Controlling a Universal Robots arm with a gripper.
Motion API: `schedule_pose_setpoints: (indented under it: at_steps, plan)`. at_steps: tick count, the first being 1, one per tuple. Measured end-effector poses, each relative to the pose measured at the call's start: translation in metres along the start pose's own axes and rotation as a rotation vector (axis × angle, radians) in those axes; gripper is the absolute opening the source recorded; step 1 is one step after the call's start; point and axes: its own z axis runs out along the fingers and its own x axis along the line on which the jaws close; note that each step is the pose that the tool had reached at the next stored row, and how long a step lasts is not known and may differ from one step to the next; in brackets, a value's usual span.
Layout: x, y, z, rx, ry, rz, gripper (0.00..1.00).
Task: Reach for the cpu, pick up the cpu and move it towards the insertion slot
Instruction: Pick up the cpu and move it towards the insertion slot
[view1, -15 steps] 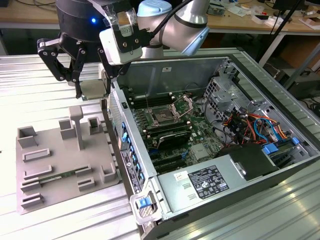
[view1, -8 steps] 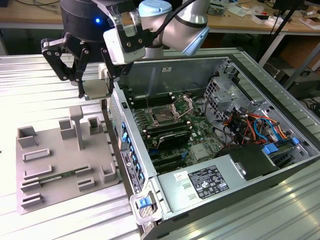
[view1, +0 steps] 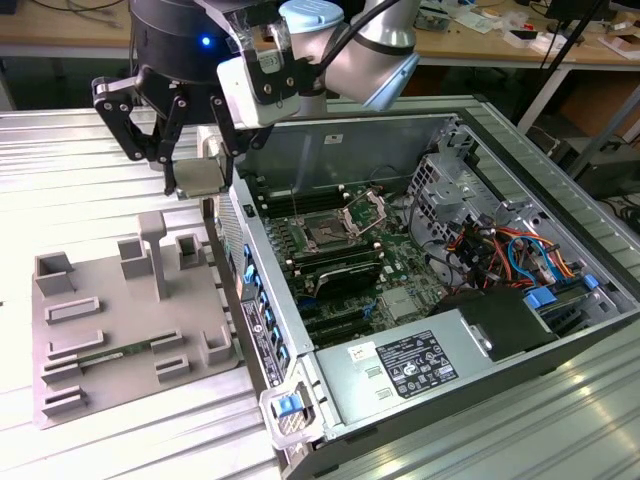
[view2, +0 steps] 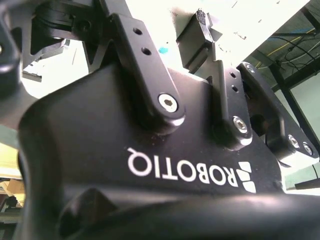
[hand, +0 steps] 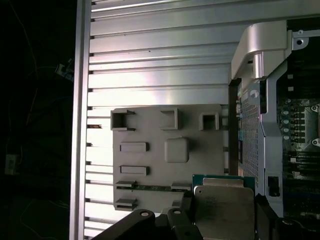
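Two steps looked done and the third only begun. At the exterior view's left, the grey tray (view1: 120, 320) lay on the slatted metal table (view1: 60, 170), its rectangular frames and posts standing up from it. Over the tray's edge nearest the case, the gripper (view1: 199, 183) hung clear of the tray. Its fingers were closed on the cpu (view1: 200, 174), which sat flat between them, gripped by two opposite edges.

The first wrist view agreed. There the cpu (hand: 224, 206), silvery on top with a strip of green board along one edge, was clamped between the black fingers (hand: 175, 222). The tray (hand: 150, 125) lay beneath it, not touching. Reaching and picking up were therefore complete, in my judgement.

Further to the exterior view's right stood the open computer case (view1: 520, 140). Amid its green board sat the insertion slot (view1: 326, 233), with its hinged bracket (view1: 365, 210) raised. The cpu was at the case's outer wall, not yet over the board and well apart from the slot. Most of the carry remained.
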Motion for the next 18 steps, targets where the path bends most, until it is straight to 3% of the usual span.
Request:
schedule_pose_setpoints:
  at_steps: [18]
  plan:
    - [-0.0127,-0.0002,0.0000,0.0000,0.0000,0.000,0.55]
